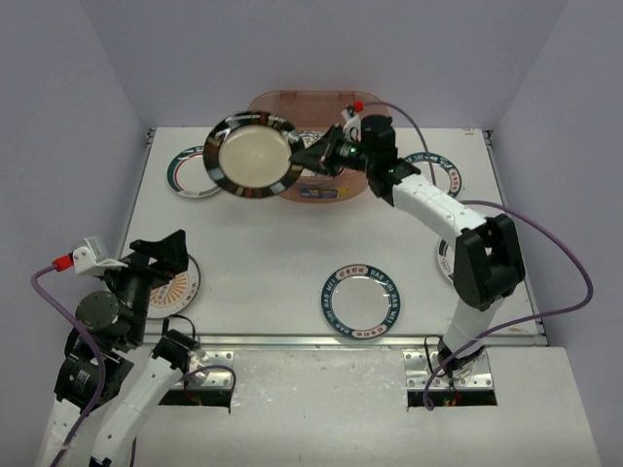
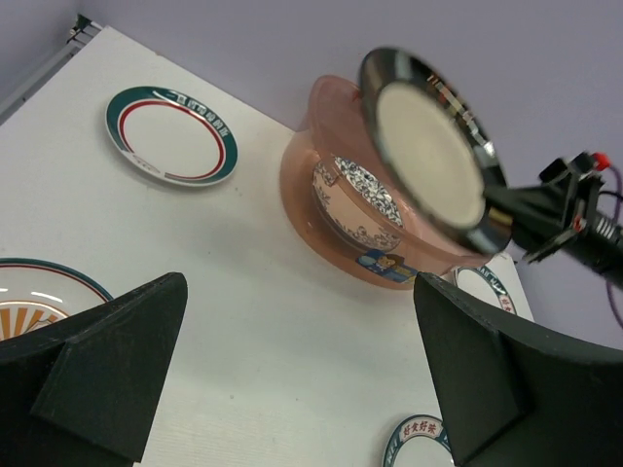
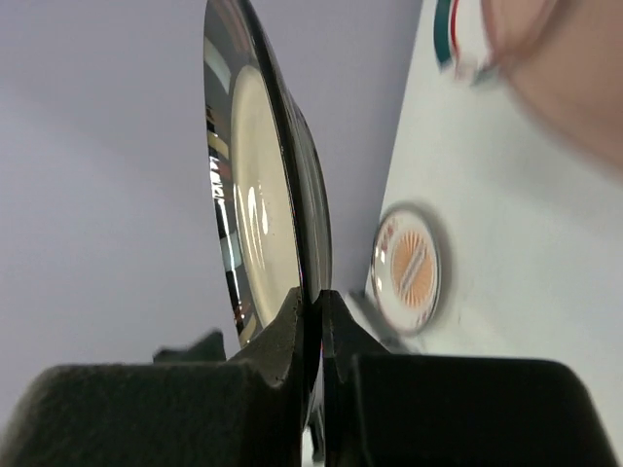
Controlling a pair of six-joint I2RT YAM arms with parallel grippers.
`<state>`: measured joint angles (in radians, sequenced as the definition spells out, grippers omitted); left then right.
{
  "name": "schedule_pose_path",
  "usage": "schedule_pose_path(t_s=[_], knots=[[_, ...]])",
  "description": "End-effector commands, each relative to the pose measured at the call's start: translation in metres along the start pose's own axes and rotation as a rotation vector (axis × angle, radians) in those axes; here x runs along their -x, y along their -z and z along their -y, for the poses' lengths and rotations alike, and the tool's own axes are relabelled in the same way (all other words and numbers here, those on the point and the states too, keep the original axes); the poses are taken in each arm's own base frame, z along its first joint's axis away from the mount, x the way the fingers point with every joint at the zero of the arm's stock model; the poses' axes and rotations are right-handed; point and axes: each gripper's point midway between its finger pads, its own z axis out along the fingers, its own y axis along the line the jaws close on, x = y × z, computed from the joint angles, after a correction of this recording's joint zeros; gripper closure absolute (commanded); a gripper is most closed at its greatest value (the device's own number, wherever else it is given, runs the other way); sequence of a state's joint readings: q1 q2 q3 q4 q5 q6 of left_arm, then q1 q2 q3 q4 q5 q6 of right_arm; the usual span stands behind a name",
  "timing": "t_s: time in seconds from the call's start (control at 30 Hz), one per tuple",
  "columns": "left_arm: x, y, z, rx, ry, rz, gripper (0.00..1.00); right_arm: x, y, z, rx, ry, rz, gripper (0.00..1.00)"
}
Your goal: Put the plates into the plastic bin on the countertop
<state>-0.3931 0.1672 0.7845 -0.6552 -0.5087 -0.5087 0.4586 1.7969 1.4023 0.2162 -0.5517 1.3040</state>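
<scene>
Right hand (image 1: 311, 156), clamped shut on the dark-rimmed plate's (image 1: 251, 156) rim, holds it tilted over the plastic bin (image 1: 321, 99) at the desk's far edge; the bin lies below. Left hand (image 1: 161, 255) gapes wide, empty.

The dark-rimmed plate (image 1: 255, 156) hides much of the plastic bin (image 1: 311, 105). The right arm (image 1: 428, 199) covers parts of the far-right plate (image 1: 453, 180) and near-right plate (image 1: 443, 261); the left hand (image 1: 161, 248) overlaps the sunburst plate (image 1: 185, 285).

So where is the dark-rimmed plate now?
Top view, far middle: the right gripper holds the plate by its rim, raised by the left edge of the plastic bin.
</scene>
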Motion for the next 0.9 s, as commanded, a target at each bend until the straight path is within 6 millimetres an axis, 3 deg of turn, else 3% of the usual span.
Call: schedule_pose_path(t_s=[0.0, 0.07, 0.2, 0.37, 0.43, 0.57, 0.8, 0.87], knots=[[0.006, -0.001, 0.001, -0.002, 0.008, 0.027, 0.0, 0.11, 0.014, -0.016, -0.034, 0.145, 0.143, 1.0], [0.005, -0.001, 0.001, 0.001, 0.007, 0.026, 0.0, 0.142, 0.018, 0.019, -0.11, 0.113, 0.152, 1.0], [0.004, -0.003, 0.001, 0.001, 0.001, 0.02, 0.0, 0.188, 0.014, 0.062, -0.208, 0.146, 0.172, 1.0], [0.003, -0.004, 0.002, 0.004, -0.005, 0.015, 0.0, 0.208, 0.01, 0.096, -0.242, 0.165, 0.175, 1.0], [0.003, -0.005, 0.002, 0.004, -0.007, 0.013, 0.0, 0.212, 0.005, 0.116, -0.271, 0.176, 0.183, 1.0], [0.002, -0.005, 0.002, 0.006, -0.008, 0.012, 0.0, 0.214, -0.003, 0.138, -0.283, 0.202, 0.179, 1.0], [0.002, -0.005, 0.002, 0.006, -0.01, 0.01, 0.0, 0.198, -0.007, 0.152, -0.301, 0.236, 0.135, 1.0], [0.002, -0.005, 0.002, 0.006, -0.01, 0.01, 0.0, 0.197, -0.007, 0.15, -0.314, 0.253, 0.134, 0.91]])
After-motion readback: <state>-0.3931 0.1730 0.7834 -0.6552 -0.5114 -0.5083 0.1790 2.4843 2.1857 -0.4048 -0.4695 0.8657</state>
